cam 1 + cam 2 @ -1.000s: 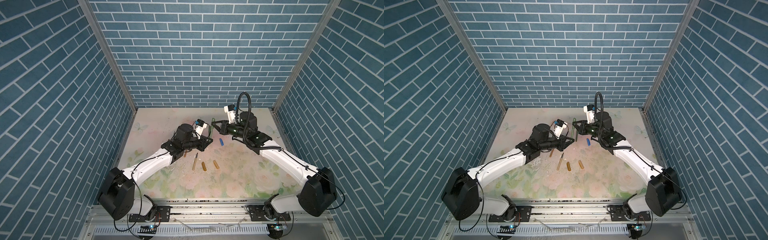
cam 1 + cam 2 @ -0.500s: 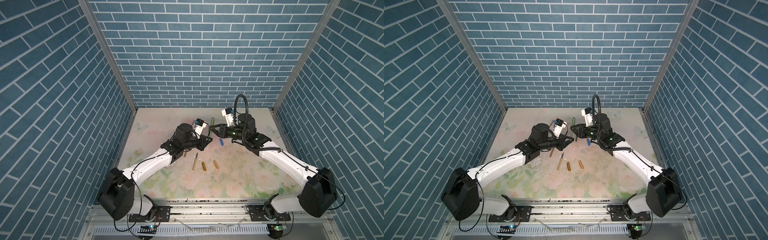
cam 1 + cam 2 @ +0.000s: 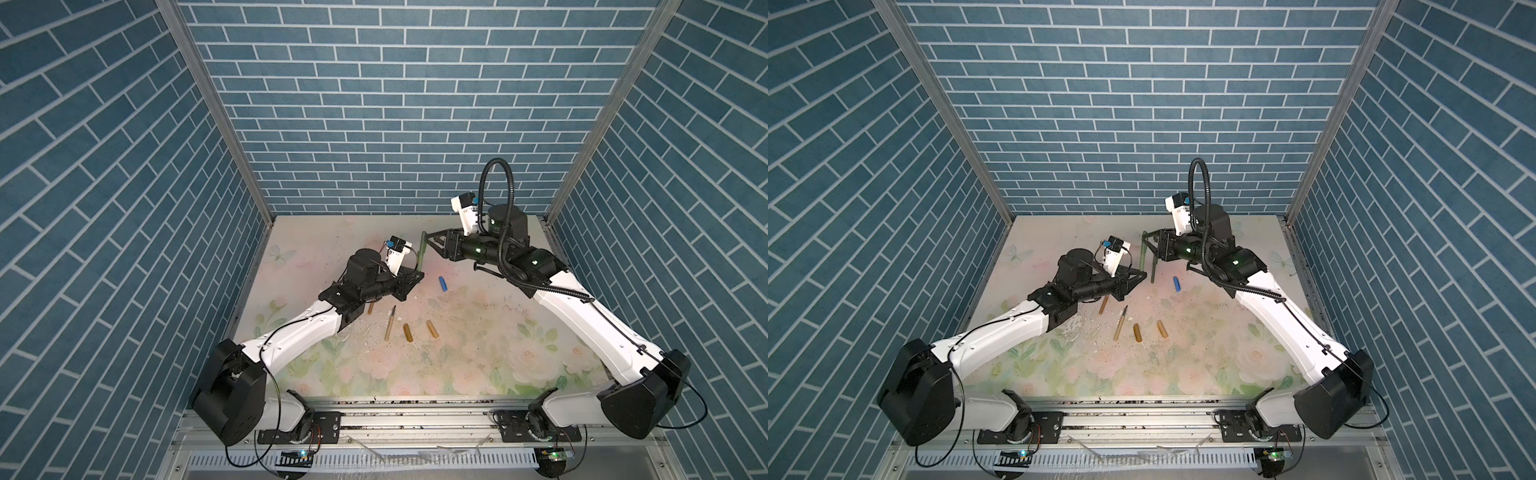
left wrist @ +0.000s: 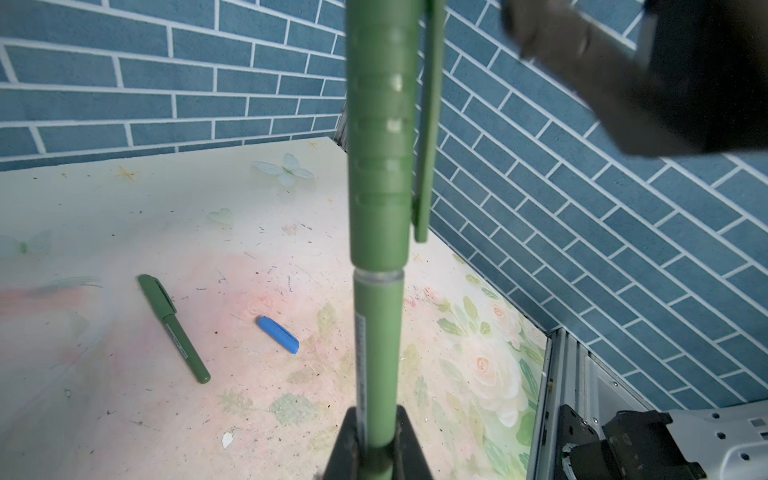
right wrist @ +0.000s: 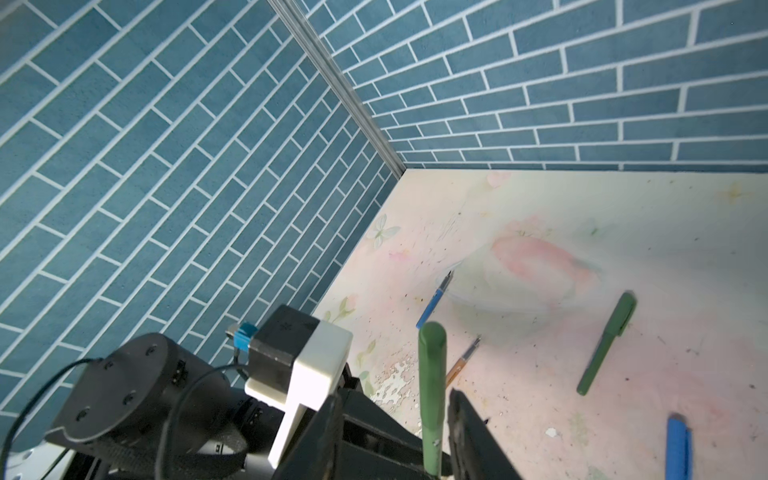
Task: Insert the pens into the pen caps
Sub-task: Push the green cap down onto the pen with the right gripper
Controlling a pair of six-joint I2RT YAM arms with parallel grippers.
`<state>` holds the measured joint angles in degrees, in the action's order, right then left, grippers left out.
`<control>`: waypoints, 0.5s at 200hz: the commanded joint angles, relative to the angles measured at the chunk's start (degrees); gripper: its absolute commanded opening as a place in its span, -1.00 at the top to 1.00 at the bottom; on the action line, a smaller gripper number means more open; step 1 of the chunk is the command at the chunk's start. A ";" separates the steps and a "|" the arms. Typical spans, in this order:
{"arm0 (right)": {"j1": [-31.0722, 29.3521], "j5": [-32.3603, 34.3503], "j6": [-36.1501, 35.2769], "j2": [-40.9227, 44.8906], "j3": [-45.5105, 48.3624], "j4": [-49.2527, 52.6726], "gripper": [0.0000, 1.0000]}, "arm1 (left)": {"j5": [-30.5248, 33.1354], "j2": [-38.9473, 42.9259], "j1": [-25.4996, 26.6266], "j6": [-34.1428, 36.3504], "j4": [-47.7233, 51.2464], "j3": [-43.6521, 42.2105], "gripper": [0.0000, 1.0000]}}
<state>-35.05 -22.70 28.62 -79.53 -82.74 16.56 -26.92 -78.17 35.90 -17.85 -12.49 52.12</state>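
Note:
My left gripper [image 4: 376,415] [image 3: 417,276] is shut on the lower end of a dark green pen [image 4: 376,340] [image 3: 420,257], held upright. A green pen cap [image 4: 380,137] sits on its upper end. My right gripper [image 5: 394,397] [image 3: 430,239] stands open just to the right of that cap [image 5: 432,374], clear of it. A second green pen [image 4: 172,328] [image 5: 606,345], capped, lies on the mat. A blue cap [image 3: 443,284] [image 4: 277,334] lies loose. A blue pen [image 5: 434,301] and a golden-brown pen [image 5: 461,361] lie beyond the left arm.
On the floral mat [image 3: 478,353] lie a golden-brown pen [image 3: 390,323], another one [image 3: 371,307] partly under the left arm, and two amber caps [image 3: 408,332] [image 3: 432,328]. Blue brick walls [image 3: 374,104] close in the back and both sides.
My right gripper has opened off the green cap and its wrist has lifted back a little. The left gripper still holds the green pen upright in the same place.

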 commanded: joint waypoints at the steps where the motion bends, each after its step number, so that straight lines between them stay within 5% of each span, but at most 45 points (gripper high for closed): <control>1: 0.30 1.91 -3.69 -2.68 -4.48 5.08 0.18 | 1.59 1.88 -0.12 2.40 -2.44 -0.52 1.00; 100: 0.24 -0.50 -4.98 -9.87 -11.74 8.12 0.38 | 0.77 0.98 0.05 2.55 -1.31 0.19 1.00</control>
<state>-34.92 -22.06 25.23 -88.36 -92.07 24.16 -25.76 -77.47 35.90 -16.01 -12.75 51.92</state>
